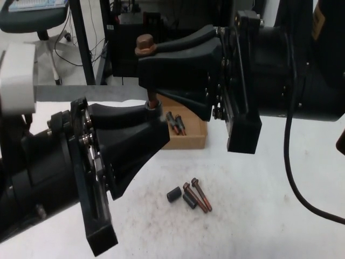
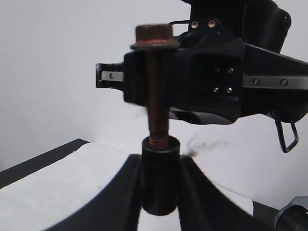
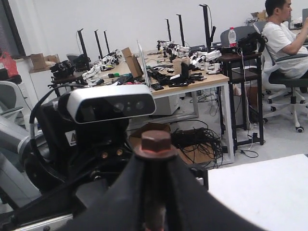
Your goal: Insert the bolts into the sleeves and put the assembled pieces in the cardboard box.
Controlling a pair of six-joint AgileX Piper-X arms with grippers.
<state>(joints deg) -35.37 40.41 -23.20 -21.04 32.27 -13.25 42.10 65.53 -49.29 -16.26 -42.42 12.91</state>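
Two loose bolts (image 1: 194, 197), two loose sleeves (image 1: 173, 194) before the cardboard box (image 1: 188, 141); left gripper (image 1: 152, 109) clamps a sleeve (image 2: 160, 178), right gripper (image 1: 146, 65) a bolt (image 2: 154, 96).

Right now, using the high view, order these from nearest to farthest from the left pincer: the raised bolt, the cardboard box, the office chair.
1. The raised bolt: right above the left pincer, tip meeting its sleeve.
2. The cardboard box: on the bench, just beyond.
3. The office chair: far back, to the left.
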